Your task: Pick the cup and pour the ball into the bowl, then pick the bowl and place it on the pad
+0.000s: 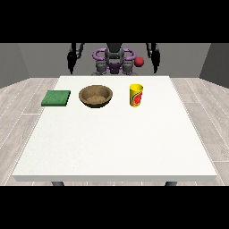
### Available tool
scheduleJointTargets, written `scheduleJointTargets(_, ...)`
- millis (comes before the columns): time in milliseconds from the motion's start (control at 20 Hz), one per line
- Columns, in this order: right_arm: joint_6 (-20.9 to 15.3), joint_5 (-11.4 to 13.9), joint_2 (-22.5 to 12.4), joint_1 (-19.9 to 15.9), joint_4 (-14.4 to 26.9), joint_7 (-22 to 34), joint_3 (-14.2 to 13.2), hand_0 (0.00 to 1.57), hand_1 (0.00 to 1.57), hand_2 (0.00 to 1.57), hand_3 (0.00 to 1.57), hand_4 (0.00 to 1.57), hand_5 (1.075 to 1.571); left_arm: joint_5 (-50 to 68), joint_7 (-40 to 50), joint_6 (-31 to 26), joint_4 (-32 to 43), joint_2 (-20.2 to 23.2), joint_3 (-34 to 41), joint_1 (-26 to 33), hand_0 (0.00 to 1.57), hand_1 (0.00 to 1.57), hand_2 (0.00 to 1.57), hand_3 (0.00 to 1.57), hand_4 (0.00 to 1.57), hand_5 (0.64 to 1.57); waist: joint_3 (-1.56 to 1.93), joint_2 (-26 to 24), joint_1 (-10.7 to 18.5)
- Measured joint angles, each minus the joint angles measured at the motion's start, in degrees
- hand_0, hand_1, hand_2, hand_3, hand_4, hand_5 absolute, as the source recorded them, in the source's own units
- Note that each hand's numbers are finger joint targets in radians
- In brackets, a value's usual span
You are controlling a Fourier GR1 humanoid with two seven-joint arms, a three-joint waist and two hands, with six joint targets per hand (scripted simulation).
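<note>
Front view shows my two hands hanging by my sides beyond the far edge of the tabletop (112, 147), the hand at the view's left (70, 60) and the hand at the view's right (155, 60); whether they are open or curled I cannot tell. A yellow cup (136, 95) stands upright, just beside the wooden bowl (95, 96), with the green pad (56, 98) past the bowl. I can see the red ball beyond the tabletop. I should reach with the hand at the view's right, take the cup low on its side and keep it level.
</note>
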Motion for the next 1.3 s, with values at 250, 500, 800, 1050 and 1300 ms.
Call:
scheduleJointTargets(250,0.43,-0.15,-1.52,-0.19,-3.29,2.77,-0.17,0.00,0.00,0.00,0.00,0.58,1.570,0.34,2.71,-0.16,-3.40,1.33,0.46,-0.35,0.00,0.00,0.00,0.00,0.58,1.568,-0.04,-8.89,0.24)
scheduleJointTargets(500,4.63,-8.13,-3.83,-1.48,-3.10,3.79,-5.75,0.00,0.00,0.00,0.00,0.49,1.571,1.72,6.04,5.24,-4.53,-3.15,1.74,-5.64,0.00,0.00,0.00,0.00,0.51,1.564,0.01,-7.62,-2.33)
scheduleJointTargets(800,7.22,-13.10,-6.32,-5.97,-0.45,2.52,-10.89,0.00,0.00,0.00,0.00,0.37,1.571,3.21,4.91,7.14,-1.38,-3.10,5.07,-14.22,0.00,0.00,0.00,0.00,0.49,1.549,0.00,-1.65,-2.89)
scheduleJointTargets(1050,8.40,-13.33,-6.87,-7.76,2.91,-0.99,-12.31,0.00,0.00,0.00,0.00,0.00,1.571,1.25,0.21,8.65,3.59,-3.45,5.17,-17.69,0.00,0.00,0.00,0.00,0.47,1.515,0.00,1.75,-3.01)
scheduleJointTargets(1300,8.81,-12.92,-7.80,-10.36,4.72,-3.08,-12.94,0.00,0.00,0.00,0.00,0.00,1.571,0.73,-8.28,8.99,11.18,-4.61,5.80,-19.16,0.00,0.00,0.00,0.00,0.43,1.450,-0.02,5.14,-3.40)
